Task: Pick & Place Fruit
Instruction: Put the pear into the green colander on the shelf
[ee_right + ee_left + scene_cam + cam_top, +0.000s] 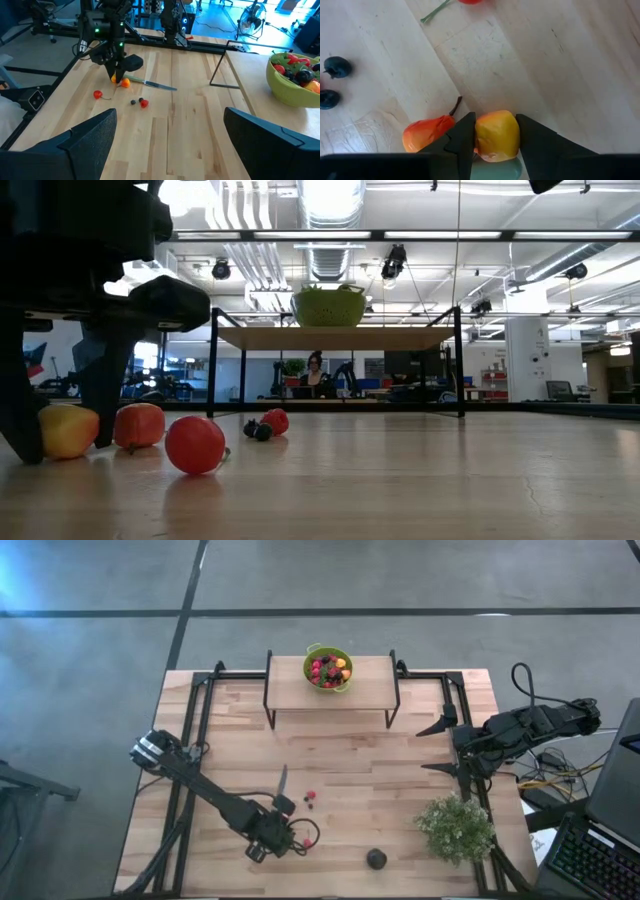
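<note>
My left gripper points down near the table's front left, its fingers on either side of a small yellow-orange fruit that sits on the wood. An orange pear-shaped fruit lies right beside it. A red cherry-like piece, two dark berries and a red berry lie nearby. A bigger dark round fruit rests near the front edge. My right gripper waits open, raised at the table's right side. My left gripper pinches the yellow-orange fruit by its two opposite sides between its two fingers. The fingers come from above, slanting steeply down. The fruit's underside rests on the table.
A green bowl holding several fruits stands on a raised wooden shelf at the table's far side. A slim knife lies just beyond my left gripper. A bushy pale-green plant stands at the front right.
</note>
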Available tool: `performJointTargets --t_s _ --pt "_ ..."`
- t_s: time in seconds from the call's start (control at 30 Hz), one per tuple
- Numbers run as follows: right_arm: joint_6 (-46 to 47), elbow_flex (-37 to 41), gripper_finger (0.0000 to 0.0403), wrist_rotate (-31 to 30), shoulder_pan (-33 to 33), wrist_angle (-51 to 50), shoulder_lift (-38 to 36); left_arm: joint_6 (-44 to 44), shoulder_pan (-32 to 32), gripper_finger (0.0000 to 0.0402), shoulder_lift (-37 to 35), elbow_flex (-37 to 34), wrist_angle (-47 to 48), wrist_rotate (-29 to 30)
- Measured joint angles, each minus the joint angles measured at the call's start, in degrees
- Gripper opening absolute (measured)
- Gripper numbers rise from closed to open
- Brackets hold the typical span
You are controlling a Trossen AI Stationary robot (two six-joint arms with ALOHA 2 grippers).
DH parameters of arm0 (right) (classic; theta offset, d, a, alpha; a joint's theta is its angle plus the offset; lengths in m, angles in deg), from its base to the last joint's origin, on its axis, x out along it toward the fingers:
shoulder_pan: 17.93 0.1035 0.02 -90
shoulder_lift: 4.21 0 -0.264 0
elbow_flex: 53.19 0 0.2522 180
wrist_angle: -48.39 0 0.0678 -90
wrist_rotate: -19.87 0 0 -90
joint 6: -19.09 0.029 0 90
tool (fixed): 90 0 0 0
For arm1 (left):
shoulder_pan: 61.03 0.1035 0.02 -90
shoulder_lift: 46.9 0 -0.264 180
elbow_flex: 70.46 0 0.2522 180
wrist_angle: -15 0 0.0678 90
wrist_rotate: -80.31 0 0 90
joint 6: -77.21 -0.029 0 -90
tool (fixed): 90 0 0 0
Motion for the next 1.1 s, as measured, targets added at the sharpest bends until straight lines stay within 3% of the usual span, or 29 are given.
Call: performJointTargets --t_s 0.17,0.43,0.6,0.73,1.1 --pt "0.0 0.0 0.0363 0.0 0.0 0.0 0.0 0.2 0.0 0.0122 0.1 0.5 -0.2 -1.5" --pt "0.0 0.0 0.0363 0.0 0.0 0.0 0.0 0.1 0.0 0.0131 0.2 2.8 -0.2 -2.3" --pt "0.0 0.0 0.0363 0.0 0.0 0.0 0.0 -0.3 0.1 0.012 0.2 6.2 -1.9 0.6" --pt "0.0 0.0 0.0363 0.0 0.0 0.0 0.0 -0.4 0.2 0.0118 0.2 9.3 -4.9 9.9" --pt "0.0 0.0 0.0363 0.0 0.0 0.0 0.0 -10.3 3.2 0.0125 0.1 15.9 -16.5 47.5"
